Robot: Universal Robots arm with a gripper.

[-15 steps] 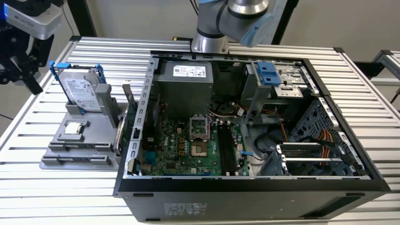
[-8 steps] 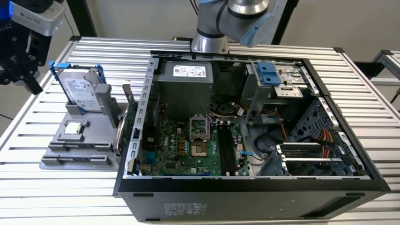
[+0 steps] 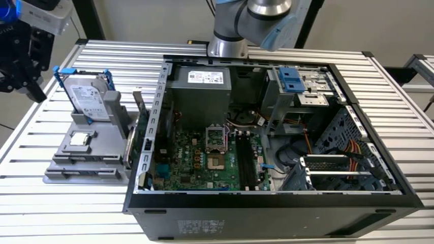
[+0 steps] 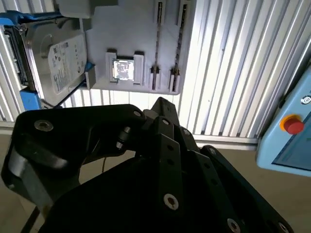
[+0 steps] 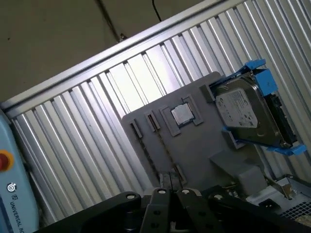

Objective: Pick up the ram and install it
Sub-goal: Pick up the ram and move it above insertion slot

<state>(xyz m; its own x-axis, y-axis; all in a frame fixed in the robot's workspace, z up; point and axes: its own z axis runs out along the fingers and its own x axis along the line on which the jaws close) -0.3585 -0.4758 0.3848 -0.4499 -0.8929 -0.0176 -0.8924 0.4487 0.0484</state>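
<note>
Nearest me, the open computer case (image 3: 271,216) sat on the slatted table (image 3: 68,213). Beside it, on the exterior view's left, was a grey holder (image 3: 54,178). The ram (image 4: 158,34) showed as a thin dark strip, edge-on in the slot next to the chip (image 4: 123,70). Farther back stood the hard drive (image 3: 88,99). Above and beside it hung the gripper (image 3: 32,90), pinched narrow and empty.

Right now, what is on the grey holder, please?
A blue-framed hard drive stands on the grey holder and a square chip lies flat in a recess. The drive covers the holder behind it.
</note>
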